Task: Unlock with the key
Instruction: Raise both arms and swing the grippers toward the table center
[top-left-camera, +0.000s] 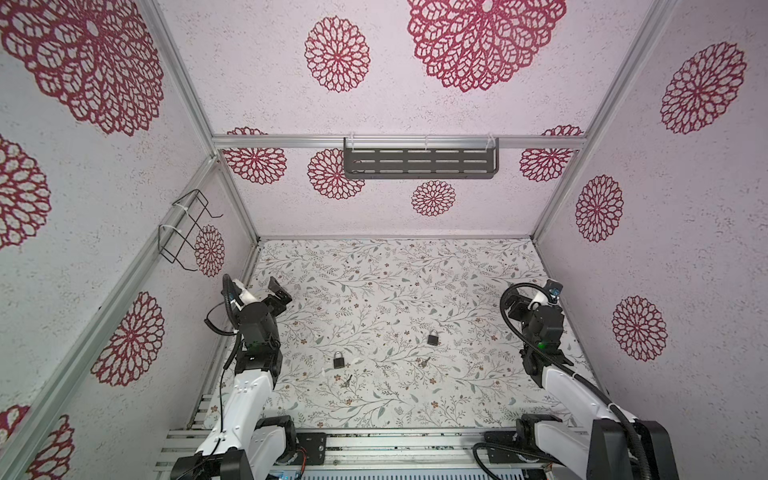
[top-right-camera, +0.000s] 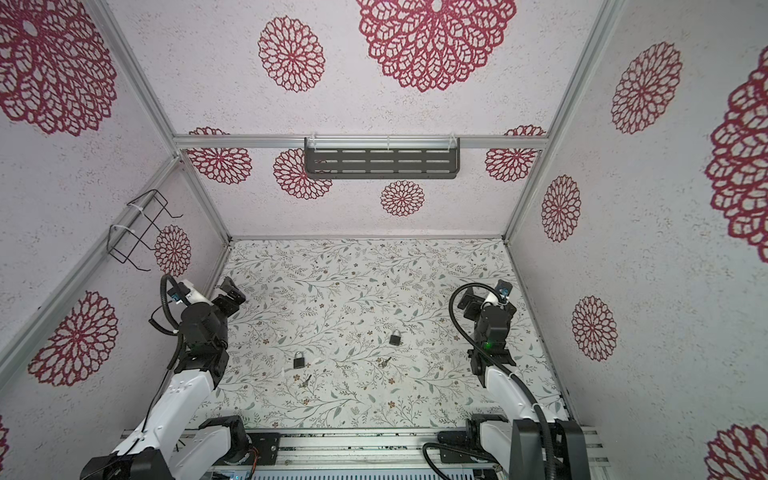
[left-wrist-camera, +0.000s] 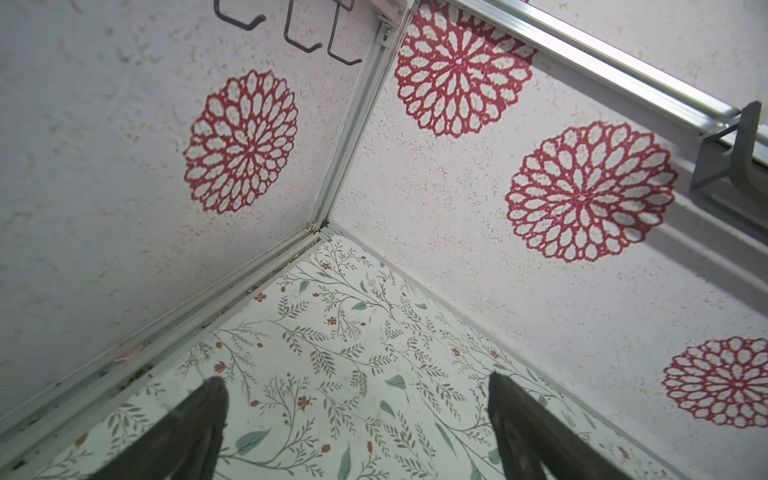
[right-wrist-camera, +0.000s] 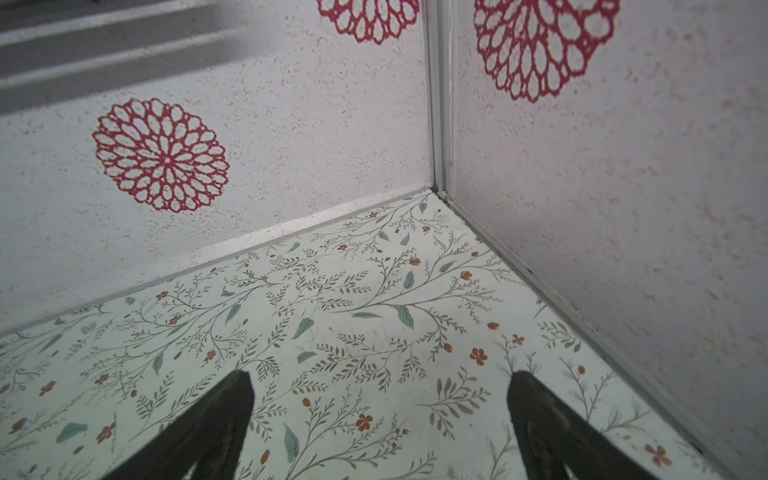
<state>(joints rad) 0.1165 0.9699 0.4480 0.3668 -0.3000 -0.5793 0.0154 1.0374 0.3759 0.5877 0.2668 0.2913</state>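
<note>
Opening step, nothing grasped yet. Left jaws and right jaws both spread wide and empty, poised out at the sides of the tabletop (top-left-camera: 478, 282), well apart from the work. Mid-tabletop, lying flat: left padlock (top-left-camera: 338, 360) with left key (top-left-camera: 346, 381) near it, right padlock (top-left-camera: 433, 338) with right key (top-left-camera: 424, 363) near it. Next, most likely: dropping onto one key, pinching its head, steadying the matching padlock with the other jaws, aiming for the keyhole.

Pale textured walls (top-left-camera: 386, 104) with red floral medallions (top-left-camera: 337, 54) enclose a leaf-patterned tabletop (top-left-camera: 395, 282); a dark slotted shelf (top-left-camera: 419, 163) hangs on the back wall.
</note>
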